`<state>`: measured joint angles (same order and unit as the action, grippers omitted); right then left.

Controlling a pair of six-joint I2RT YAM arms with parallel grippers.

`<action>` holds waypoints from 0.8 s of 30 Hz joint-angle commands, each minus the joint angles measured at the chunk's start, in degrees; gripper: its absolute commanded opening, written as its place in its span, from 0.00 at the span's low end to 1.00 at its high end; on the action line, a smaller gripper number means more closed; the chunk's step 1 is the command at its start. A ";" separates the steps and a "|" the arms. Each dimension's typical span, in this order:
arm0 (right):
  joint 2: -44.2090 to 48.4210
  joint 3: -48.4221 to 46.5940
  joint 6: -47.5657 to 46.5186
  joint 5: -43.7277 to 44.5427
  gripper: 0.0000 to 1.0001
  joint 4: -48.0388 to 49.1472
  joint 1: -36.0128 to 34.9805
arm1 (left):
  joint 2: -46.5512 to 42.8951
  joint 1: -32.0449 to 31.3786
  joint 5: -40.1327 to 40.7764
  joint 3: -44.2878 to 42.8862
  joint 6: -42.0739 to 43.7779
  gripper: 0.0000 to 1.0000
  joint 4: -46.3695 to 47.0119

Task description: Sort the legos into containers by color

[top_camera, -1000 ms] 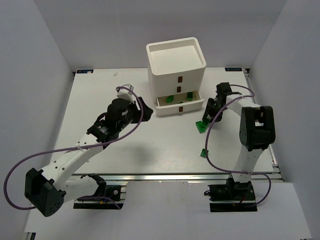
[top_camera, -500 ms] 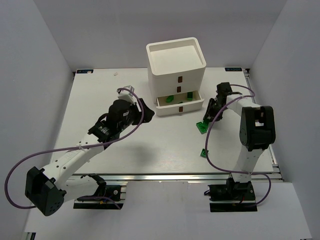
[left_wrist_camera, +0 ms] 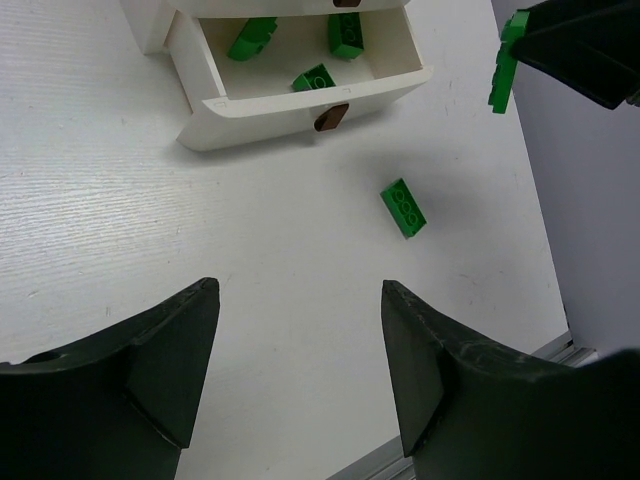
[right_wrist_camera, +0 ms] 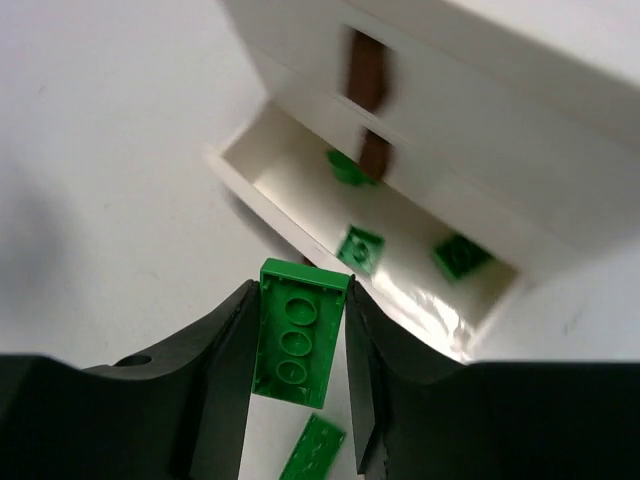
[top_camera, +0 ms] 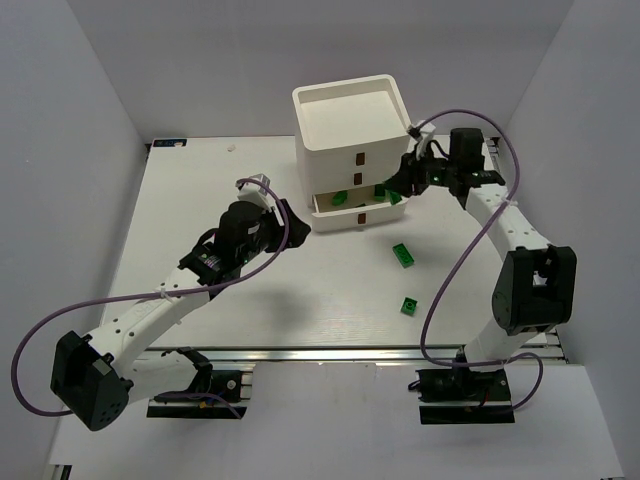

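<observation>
The right gripper (top_camera: 404,182) is pinching a small bright-green studded plastic brick (right_wrist_camera: 297,342) between its jaws and holding it in the air, studs facing the wrist camera, close to the right end of the pulled-out bottom drawer (top_camera: 335,220) of the white square three-tier plastic drawer unit (top_camera: 352,135). Whether the brick is hanging over the drawer's inside or just outside its rim cannot be told. Three more green bricks are lying apart from one another inside that drawer: one at the back left (left_wrist_camera: 250,38), one at the back right (left_wrist_camera: 345,30) and one nearer the front wall (left_wrist_camera: 314,78). The two upper drawers are sitting shut, each showing a small brown handle (top_camera: 357,158), and a shallow tray is topping the unit. Two loose green bricks are resting on the white table (top_camera: 200,200) in front of the unit's right side, one nearer the drawer (top_camera: 402,254) and one closer to the arm bases (top_camera: 410,305), well apart from each other. The left gripper (left_wrist_camera: 300,350) is hovering above bare table to the left front of the unit, its jaws spread wide with nothing between them.
</observation>
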<state>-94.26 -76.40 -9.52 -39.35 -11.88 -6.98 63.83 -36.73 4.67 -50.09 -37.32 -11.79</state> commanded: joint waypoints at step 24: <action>-14.99 -11.31 -73.10 -7.49 0.53 -3.32 -11.91 | -4.33 -0.27 0.52 1.83 -0.12 0.77 0.28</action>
<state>-109.27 -85.30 -79.77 -46.96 -13.85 -18.48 60.82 -36.77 4.97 -48.45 -37.36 -11.66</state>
